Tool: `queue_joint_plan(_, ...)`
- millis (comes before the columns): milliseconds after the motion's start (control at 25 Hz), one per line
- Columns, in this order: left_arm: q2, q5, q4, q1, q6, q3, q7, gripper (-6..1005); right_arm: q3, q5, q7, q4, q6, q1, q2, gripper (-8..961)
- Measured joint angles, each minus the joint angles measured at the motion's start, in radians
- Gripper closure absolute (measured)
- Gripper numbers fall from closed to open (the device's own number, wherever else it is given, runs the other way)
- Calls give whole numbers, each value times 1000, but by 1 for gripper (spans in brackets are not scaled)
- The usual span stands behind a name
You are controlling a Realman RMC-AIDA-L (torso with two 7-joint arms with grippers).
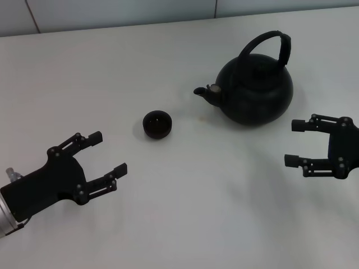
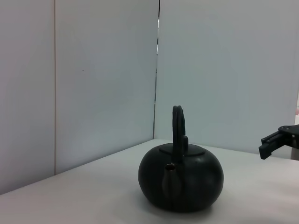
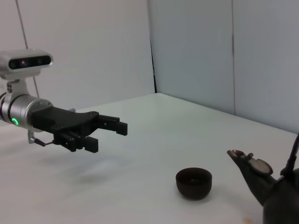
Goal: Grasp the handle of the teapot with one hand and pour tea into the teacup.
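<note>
Now | left end effector (image 1: 110,152) wide open, empty | right end effector (image 1: 294,144) same

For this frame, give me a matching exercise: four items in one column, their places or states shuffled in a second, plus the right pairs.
Items:
1. round matte black teapot
2. tiny dark brown teacup
3. left end effector
4. right end effector

Places or states:
A. open, near the table's left front
B. open, just in front of the teapot on the right
C. spout pointing toward the cup
D. standing alone, no tea visible inside

Pairs: 1-C, 2-D, 3-A, 4-B

The right wrist view's edge crops the teapot (image 3: 280,196) body and handle.
</note>
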Motion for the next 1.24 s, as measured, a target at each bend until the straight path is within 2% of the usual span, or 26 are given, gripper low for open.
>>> queue_joint_plan(320, 4, 0, 0, -3, 1, 0, -2, 140, -21, -5, -1, -1, 1, 3, 10, 144)
queue_joint_plan(720, 5, 0, 0, -11, 3, 15, -2, 140, -27, -10, -1, 0, 9, 11, 12, 144)
queue_joint_plan(1000, 7, 2, 0, -37, 1, 95, -3, 140, -27, -14, -2, 0, 21, 15, 14, 144)
queue_joint_plan(1240, 8, 3, 26, -40, -4, 105, -25, 140, -27, -14, -3, 0, 16, 16, 15, 144)
